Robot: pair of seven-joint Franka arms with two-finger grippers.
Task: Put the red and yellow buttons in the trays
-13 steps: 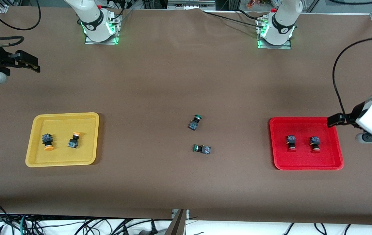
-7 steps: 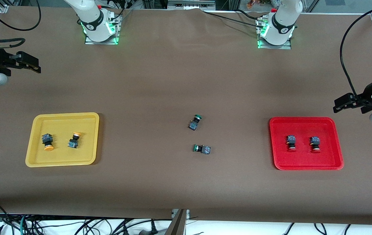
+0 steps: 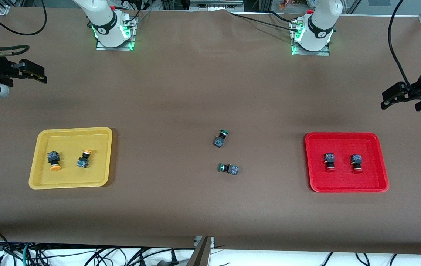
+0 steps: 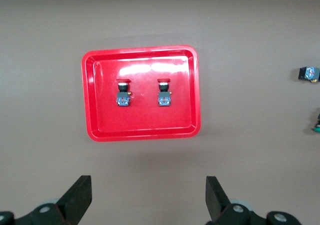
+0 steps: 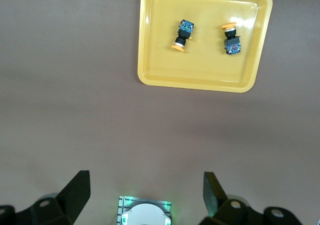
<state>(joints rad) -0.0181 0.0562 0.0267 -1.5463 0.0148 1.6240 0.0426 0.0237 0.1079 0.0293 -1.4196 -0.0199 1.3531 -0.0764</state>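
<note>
Two red-capped buttons [image 3: 329,162] [image 3: 356,163] lie side by side in the red tray [image 3: 343,181]. Two yellow-capped buttons [image 3: 53,160] [image 3: 84,158] lie in the yellow tray [image 3: 97,166]. My left gripper [image 3: 387,99] is open and empty, up in the air at the left arm's end of the table, off the red tray. Its wrist view shows the red tray [image 4: 141,127] and both red buttons [image 4: 123,95] [image 4: 164,94] past the open gripper [image 4: 148,197]. My right gripper [image 3: 37,73] is open and empty, high at the right arm's end. Its wrist view shows the yellow tray [image 5: 200,75] past the open gripper [image 5: 146,192].
Two green-capped buttons [image 3: 221,138] [image 3: 228,169] lie on the brown table mid-way between the trays. The arm bases [image 3: 112,27] [image 3: 312,31] stand along the table's edge farthest from the front camera. Cables hang at the edge nearest that camera.
My left gripper has pulled away from the red tray's corner, up and toward the left arm's end of the table. The right gripper has barely moved. The buttons lie as before.
</note>
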